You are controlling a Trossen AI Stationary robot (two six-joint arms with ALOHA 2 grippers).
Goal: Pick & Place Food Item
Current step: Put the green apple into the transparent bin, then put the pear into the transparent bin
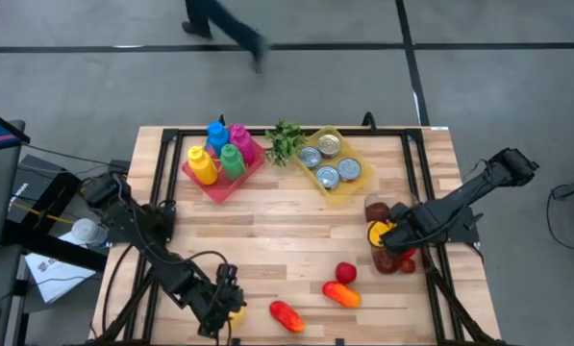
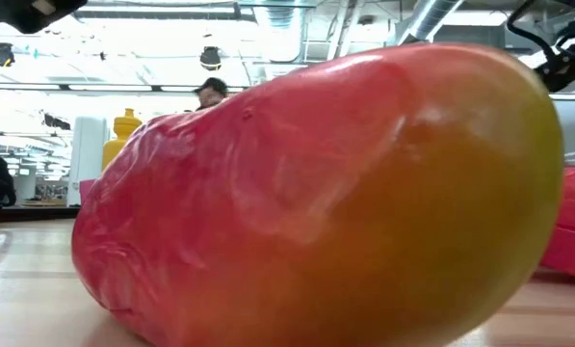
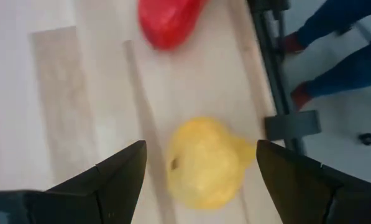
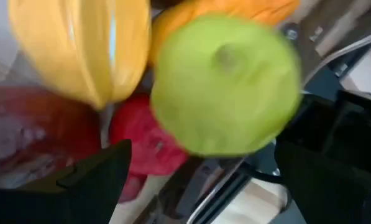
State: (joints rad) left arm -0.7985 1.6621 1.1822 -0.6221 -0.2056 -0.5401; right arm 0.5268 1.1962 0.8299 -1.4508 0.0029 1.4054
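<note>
A yellow lemon [image 3: 204,162] lies on the wooden table near its front edge, left of centre. My left gripper [image 3: 201,149] points down at it, open, one finger on either side of the lemon with a gap at each; the high view shows this gripper [image 1: 227,309] beside the yellow fruit [image 1: 237,312]. At the table's right, my right gripper [image 1: 390,240] hangs open over a heap of food. Its wrist view shows a green apple [image 4: 225,84] between the open fingers, with a yellow fruit [image 4: 79,50] and a red one [image 4: 145,140] beside it.
A red-and-yellow mango [image 2: 316,193] fills the low view; it lies near the front edge [image 1: 287,315]. A red fruit [image 1: 345,274] and an orange one [image 1: 341,294] lie in the front part of the table, right of centre. A red tray of bottles [image 1: 221,159], greens [image 1: 285,139] and a yellow tray of cans [image 1: 333,163] stand at the back. A person [image 1: 224,24] walks beyond the table.
</note>
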